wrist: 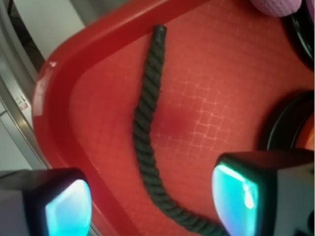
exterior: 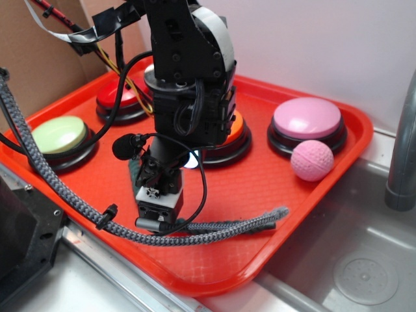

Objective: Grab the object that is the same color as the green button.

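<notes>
A dark green twisted rope [wrist: 143,118] lies on the red tray [wrist: 216,88], running from an end near the rim down to a point between my fingers. In the exterior view the rope [exterior: 250,225] stretches along the tray's front, partly hidden behind the grey braided cable [exterior: 58,182]. My gripper [wrist: 152,206] is open and points down just above the tray. The rope passes between its glowing pads [wrist: 236,196] without touching them, closer to the right one. The green button [exterior: 58,135] sits at the tray's left end, well away from the gripper [exterior: 158,221].
Red [exterior: 120,97], orange [exterior: 231,133] and pink [exterior: 307,120] buttons stand along the tray's back. A pink ball [exterior: 312,160] rests in front of the pink one. The tray rim [wrist: 59,98] runs close beside my left finger. A metal sink [exterior: 351,260] and grey pipe [exterior: 403,149] lie to the right.
</notes>
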Available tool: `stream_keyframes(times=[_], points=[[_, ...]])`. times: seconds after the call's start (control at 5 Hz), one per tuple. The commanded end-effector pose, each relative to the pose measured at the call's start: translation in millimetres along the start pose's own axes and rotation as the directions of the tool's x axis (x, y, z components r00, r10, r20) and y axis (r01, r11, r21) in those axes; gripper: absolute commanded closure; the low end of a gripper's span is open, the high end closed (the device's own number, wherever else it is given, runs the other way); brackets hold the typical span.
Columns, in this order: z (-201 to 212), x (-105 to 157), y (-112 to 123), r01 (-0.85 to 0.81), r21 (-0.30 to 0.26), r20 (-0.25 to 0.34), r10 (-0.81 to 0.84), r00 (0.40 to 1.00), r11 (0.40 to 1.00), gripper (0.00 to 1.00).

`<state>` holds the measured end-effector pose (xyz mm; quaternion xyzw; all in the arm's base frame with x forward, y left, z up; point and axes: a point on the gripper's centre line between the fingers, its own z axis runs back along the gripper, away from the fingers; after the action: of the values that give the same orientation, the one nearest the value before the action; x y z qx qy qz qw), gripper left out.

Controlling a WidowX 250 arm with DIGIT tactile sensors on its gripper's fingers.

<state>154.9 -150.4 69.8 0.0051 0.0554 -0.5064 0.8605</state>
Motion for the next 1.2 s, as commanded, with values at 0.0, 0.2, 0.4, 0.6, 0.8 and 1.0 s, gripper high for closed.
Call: stream_keyframes(times=[0.0, 0.2, 0.4, 0.6, 0.8, 1.0], points=[[-17, -6, -8, -0.043, 0.036, 0.048, 0.042, 0.998, 0.998, 0.0], [-34, -10, -5, -0.052, 0.052, 0.066, 0.049, 0.997, 0.997, 0.0], [-46, -12, -3, -0.057, 0.029, 0.051, 0.056, 0.997, 0.998, 0.0], [-56, -12, -4, -0.058, 0.015, 0.034, 0.058, 0.998, 0.998, 0.0], [-62, -11, -5, -0.061, 0.012, 0.027, 0.061, 0.998, 0.998, 0.01], [-72, -12, -5, -0.078, 0.006, 0.019, 0.078, 0.997, 0.997, 1.0]])
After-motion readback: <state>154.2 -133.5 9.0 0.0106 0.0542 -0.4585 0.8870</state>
